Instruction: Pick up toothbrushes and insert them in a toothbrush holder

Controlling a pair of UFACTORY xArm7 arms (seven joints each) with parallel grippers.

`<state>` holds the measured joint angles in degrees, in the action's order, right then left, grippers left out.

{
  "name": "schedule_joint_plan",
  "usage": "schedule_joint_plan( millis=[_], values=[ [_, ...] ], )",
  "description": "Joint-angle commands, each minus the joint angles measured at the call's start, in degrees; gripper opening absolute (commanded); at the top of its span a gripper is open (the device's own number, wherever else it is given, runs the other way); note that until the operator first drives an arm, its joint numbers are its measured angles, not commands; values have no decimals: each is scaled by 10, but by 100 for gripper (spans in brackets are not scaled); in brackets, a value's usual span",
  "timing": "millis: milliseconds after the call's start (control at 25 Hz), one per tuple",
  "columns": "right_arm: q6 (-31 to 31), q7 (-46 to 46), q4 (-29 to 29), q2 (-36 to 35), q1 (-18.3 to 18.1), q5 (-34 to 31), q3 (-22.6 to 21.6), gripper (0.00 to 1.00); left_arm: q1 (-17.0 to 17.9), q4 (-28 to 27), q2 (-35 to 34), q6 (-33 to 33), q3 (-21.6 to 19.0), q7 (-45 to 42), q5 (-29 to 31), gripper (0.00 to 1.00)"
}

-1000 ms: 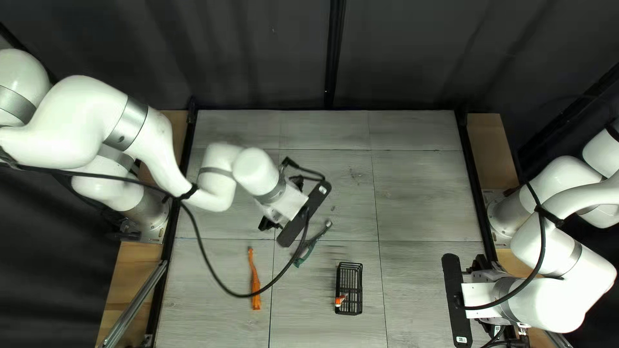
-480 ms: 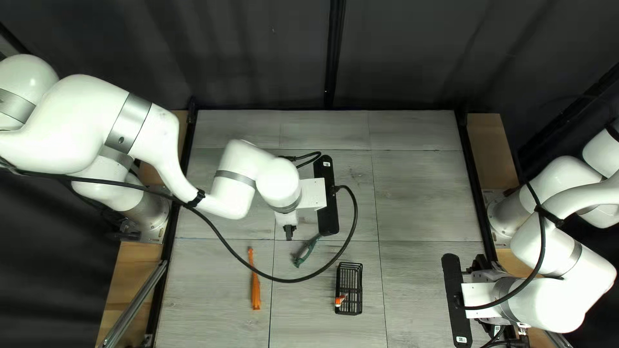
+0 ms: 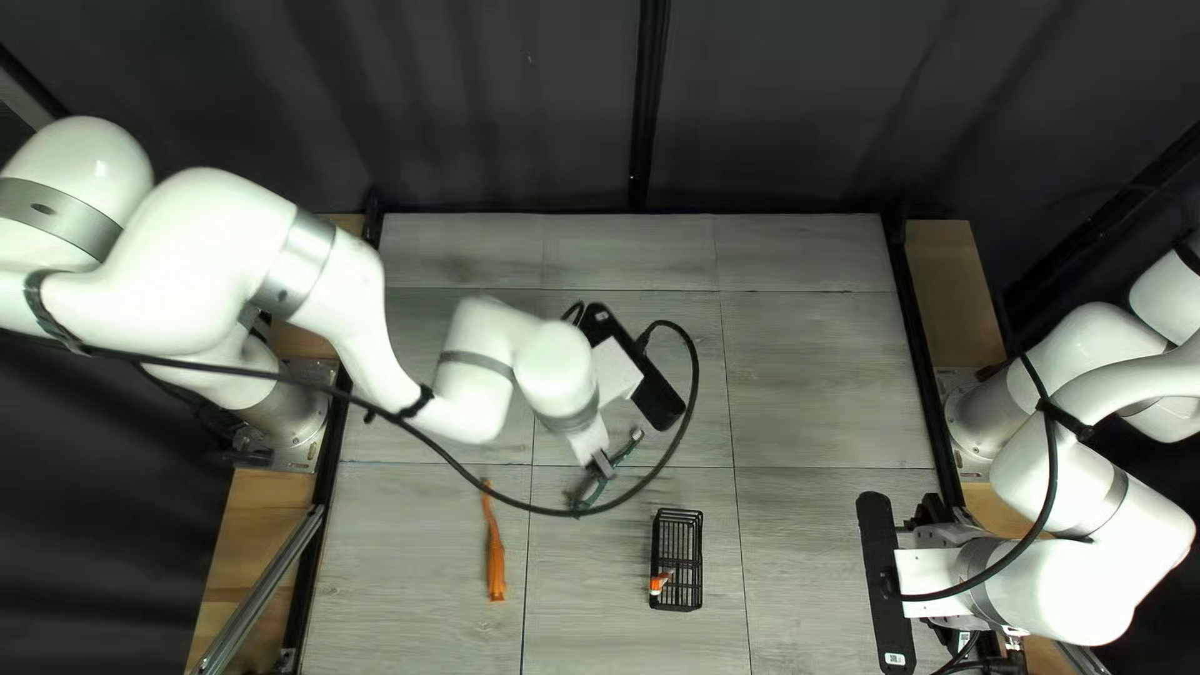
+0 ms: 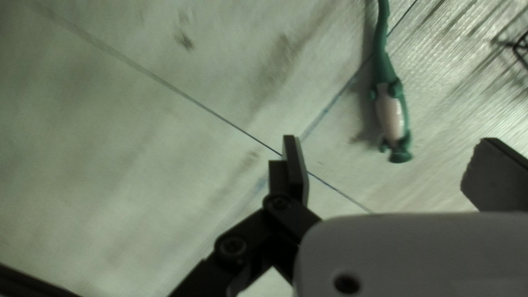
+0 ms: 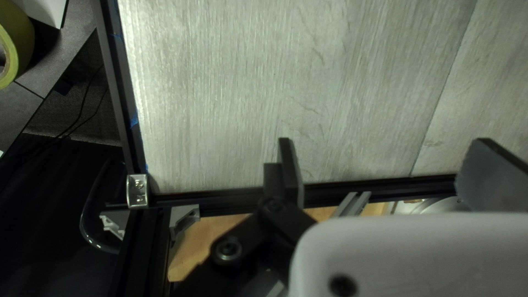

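Take twelve o'clock as the table's far edge and the holder [image 3: 678, 563] as the hub. One orange-and-white piece [image 3: 660, 583] shows in the holder, toward seven o'clock; it looks like a brush put in, so I judge one is done and two are left.

The green brush [image 3: 585, 494] lies on the table at ten o'clock, its length running roughly from one to seven. The orange brush [image 3: 495, 556] lies at nine o'clock, well apart from the holder, with no gripper near it.

The left gripper [image 4: 386, 146] is over the green brush with its fingers spread wide, pinching nothing, the brush ahead of the gap and untouched. This reads as the approach to a pick; lifting and inserting remain. The right gripper [image 5: 384, 146], out at three o'clock, is spread and holds nothing.
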<state>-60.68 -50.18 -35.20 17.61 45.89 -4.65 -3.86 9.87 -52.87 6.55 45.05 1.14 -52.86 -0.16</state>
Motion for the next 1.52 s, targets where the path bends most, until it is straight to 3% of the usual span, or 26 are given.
schedule_joint_plan(
  millis=[40, 280, 520, 920, 1040, 1120, 1200, 1520],
  values=[
    [0, 0, 0, 0, 0, 0, 0, 100, 25, -33, 34, 16, -24, 0, 2, 100],
    [0, 0, 0, 0, 0, 0, 0, 100, 25, -33, 34, 16, -24, 0, 2, 100],
    [0, 0, 0, 0, 0, 0, 0, 100, 25, 63, 10, -130, -12, -59, 13, 100],
    [0, 0, 0, 0, 0, 0, 0, 100, 48, 91, 61, -245, -9, -168, 14, 100],
    [0, 0, 0, 0, 0, 0, 0, 100, 37, 105, 69, -280, -23, -153, -14, 98],
    [0, 0, 0, 0, 0, 0, 0, 100, 27, 112, 67, -294, -32, -138, -31, 82],
    [0, 0, 0, 0, 0, 0, 0, 100, 19, 119, 65, -303, -40, -124, -46, 78],
    [0, 0, 0, 0, 0, 0, 0, 100, -8, 126, 79, -320, -62, -89, -82, 87]
  ],
)
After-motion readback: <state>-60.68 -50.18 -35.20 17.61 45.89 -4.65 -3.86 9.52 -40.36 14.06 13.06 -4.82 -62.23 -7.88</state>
